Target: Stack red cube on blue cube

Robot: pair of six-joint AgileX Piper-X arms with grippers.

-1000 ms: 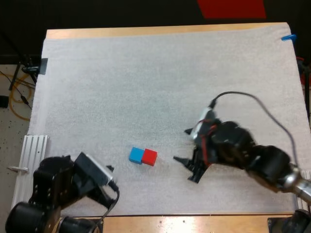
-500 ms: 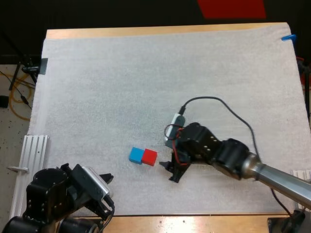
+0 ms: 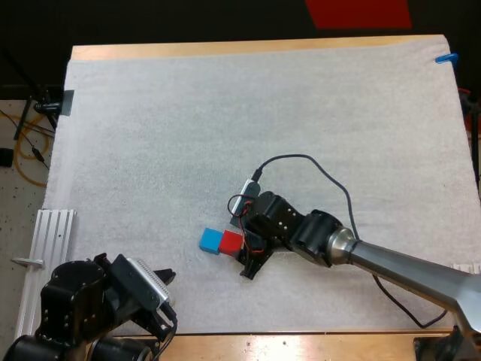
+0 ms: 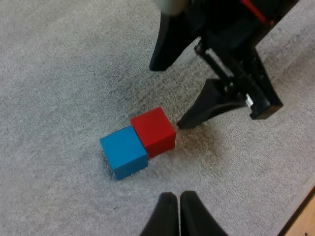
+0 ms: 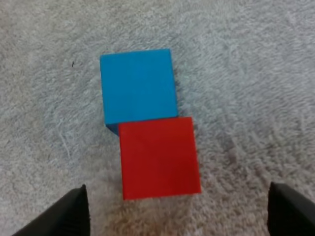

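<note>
The right tool is lowered close to the white mat, its two black fingers spread wide apart with nothing held between them. The right wrist view shows the fingertips standing on either side of the small red cube, both clear of its faces. The right arm reaches in low from the right edge of the table and slants toward the mat's near middle, with the wrist bent down over the cubes.

The left tool has its two black fingers pressed together on nothing. It hovers on the near side of the cubes and well apart from them, while the left arm is folded back at the table's near left corner.

There is one red cube and one small blue cube. Both sit flat on the mat, side by side and touching along one face, the red one shifted slightly sideways against the blue. In the high view the red cube lies to the right of the blue one, on the side where the right tool is. The red cube is not on top of the blue cube.

A pale ribbed metal rail lies along the left edge of the mat, far from the cubes. Apart from the right tool's fingertips, the only thing crowding the red cube is the blue cube against its one side.
</note>
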